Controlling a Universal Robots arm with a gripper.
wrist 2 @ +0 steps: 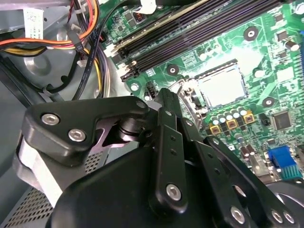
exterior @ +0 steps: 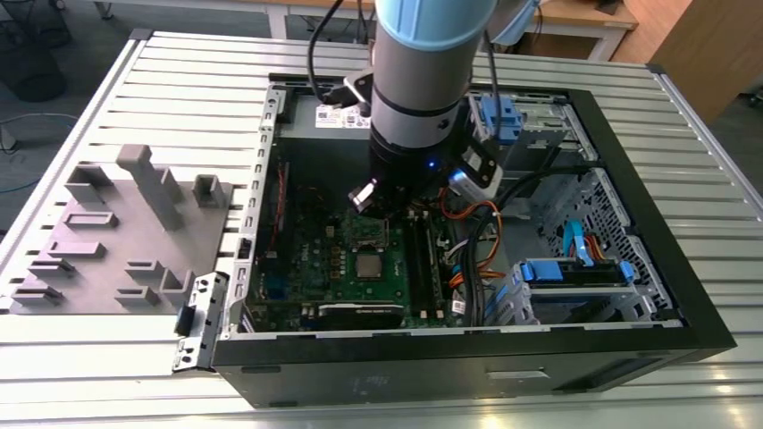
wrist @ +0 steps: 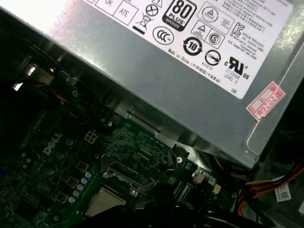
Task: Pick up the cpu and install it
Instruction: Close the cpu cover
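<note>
Gripper (wrist 2: 166,96) over mobo (wrist 2: 270,61); clenched, holding nothing; cpu (exterior: 372,265) near.

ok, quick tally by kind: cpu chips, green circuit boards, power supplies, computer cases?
cpu: 1
green circuit board: 1
power supply: 1
computer case: 1
Total: 4

**A:** What do you see in the second wrist view?
**B:** Your black jointed gripper (wrist 2: 166,109) is in the foreground, with a green circuit board (wrist 2: 266,57) behind it.
**A:** And on the board?
**B:** There's 1 pale square socket area (wrist 2: 221,85), with long black memory slots (wrist 2: 190,28) nearby. Orange, yellow and black cables (wrist 2: 80,28) run past the slots' end.
</note>
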